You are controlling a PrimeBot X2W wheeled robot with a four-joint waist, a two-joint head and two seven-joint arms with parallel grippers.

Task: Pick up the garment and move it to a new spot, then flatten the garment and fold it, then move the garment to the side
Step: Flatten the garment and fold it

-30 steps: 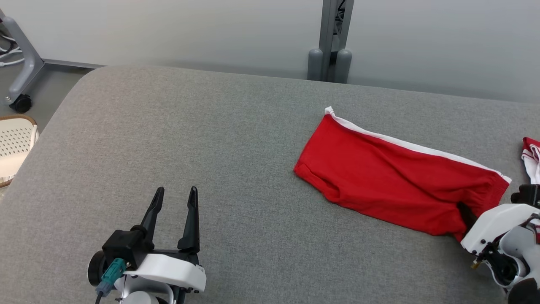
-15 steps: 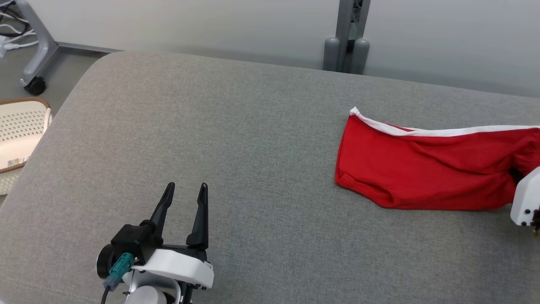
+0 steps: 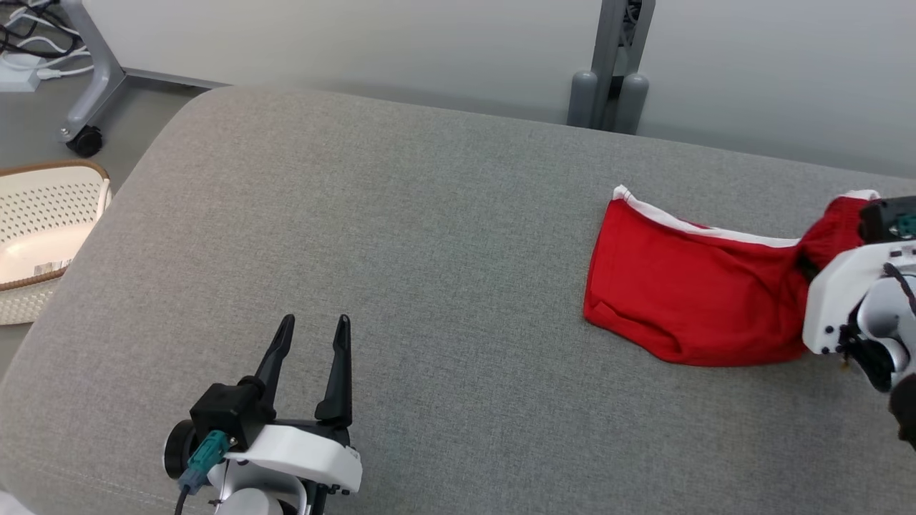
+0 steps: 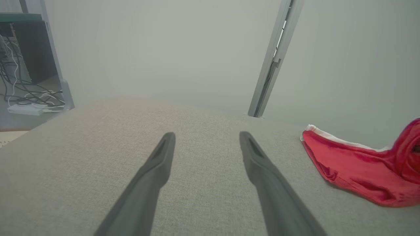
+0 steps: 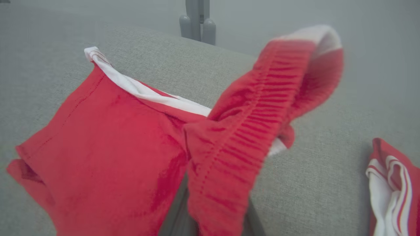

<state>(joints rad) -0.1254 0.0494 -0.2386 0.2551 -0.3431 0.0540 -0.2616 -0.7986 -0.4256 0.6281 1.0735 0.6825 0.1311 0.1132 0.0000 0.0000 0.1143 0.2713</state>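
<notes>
One garment (image 3: 687, 307) end sits clamped in right pincer (image 3: 807, 270).

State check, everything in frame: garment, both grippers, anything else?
Red shorts: waistband end lifted, leg end lying wrinkled on grey surface.
Right gripper: shut on the waistband.
Left gripper: open, empty.
Second red-and-white garment: bunched, lying untouched.
Basket: upright on the floor.
</notes>
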